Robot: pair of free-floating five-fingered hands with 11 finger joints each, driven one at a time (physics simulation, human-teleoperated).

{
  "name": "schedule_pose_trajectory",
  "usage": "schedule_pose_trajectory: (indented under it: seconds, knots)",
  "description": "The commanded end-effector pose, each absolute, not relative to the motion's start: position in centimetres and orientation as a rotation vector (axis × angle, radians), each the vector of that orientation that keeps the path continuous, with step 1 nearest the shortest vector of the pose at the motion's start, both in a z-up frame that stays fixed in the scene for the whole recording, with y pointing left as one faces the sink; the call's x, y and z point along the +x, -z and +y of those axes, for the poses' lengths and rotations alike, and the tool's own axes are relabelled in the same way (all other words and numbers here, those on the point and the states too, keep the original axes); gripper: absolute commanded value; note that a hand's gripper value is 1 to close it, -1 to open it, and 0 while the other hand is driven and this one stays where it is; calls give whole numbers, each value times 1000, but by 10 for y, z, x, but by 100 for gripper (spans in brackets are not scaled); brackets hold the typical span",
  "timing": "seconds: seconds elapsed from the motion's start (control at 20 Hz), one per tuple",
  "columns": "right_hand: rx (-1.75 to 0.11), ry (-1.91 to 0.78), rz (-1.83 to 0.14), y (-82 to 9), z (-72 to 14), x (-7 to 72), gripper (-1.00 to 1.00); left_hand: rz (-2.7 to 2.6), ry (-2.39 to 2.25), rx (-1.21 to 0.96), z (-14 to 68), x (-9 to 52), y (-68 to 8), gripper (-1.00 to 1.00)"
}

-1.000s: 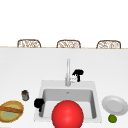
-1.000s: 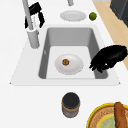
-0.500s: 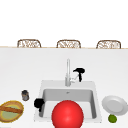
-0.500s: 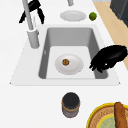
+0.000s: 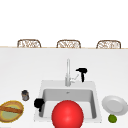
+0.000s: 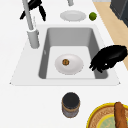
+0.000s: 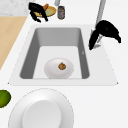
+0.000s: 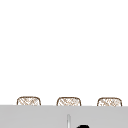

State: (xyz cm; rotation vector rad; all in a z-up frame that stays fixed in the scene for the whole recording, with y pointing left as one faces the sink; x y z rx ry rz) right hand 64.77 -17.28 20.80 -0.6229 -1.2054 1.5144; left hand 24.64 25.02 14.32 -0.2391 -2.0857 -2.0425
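Front view: one sink [image 5: 93, 100] sits in the white counter, with one tap [image 5: 67, 72] behind it. The right hand [image 5: 82, 72] hangs just right of the tap, beside its lever, fingers pointing down and loose, grasping nothing. The left hand [image 5: 39, 103] hovers at the sink's left rim; whether its fingers are curled cannot be told here. One red ball [image 5: 67, 114] covers the front of the basin. On the left stand one dark jar [image 5: 25, 95] and one yellow bowl [image 5: 5, 116] with a brown stick lying across it. On the right lie one grey plate [image 5: 114, 105] and one green lime [image 5: 112, 118]. Three wicker chair backs [image 5: 68, 44] line the far edge.

Left side view: in the basin lies one white dish [image 6: 69, 64] with one small brown piece [image 6: 65, 61] at its middle. The left hand [image 6: 109, 58] is over the sink's right rim in this view, fingers bent downward, holding nothing. The right hand [image 6: 33, 6] is by the tap.

Right side view: the right hand [image 7: 105, 33] is close against the tap's base, fingers drooping. The left hand [image 7: 37, 11] is above the far rim, near the bowl and jar.

Upper view: three chair backs, the tap's tip and the top of the right hand [image 8: 82, 126].
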Motion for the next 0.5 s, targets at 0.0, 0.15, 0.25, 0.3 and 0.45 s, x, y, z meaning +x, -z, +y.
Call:
schedule_pose_trajectory:
  seconds: [0.0, 0.15, 0.25, 0.3, 0.45]
  knots:
    - [-627, -1497, -1202, -207, -184, 630, -100, -2086, 2043, -239, 250, 246, -143, 0]
    - [-639, -1499, -1199, -209, -190, 615, -100, -2086, 2043, -239, 250, 246, -143, 0]
    - [-639, -1504, -1199, -207, -195, 604, -100, -2086, 2043, -239, 250, 246, -143, 0]
    - [-639, -1506, -1200, -206, -197, 598, -100, -2086, 2043, -239, 250, 246, -143, 0]
    - [-644, -1502, -1197, -203, -203, 579, -100, -2086, 2043, -239, 250, 246, -143, 0]
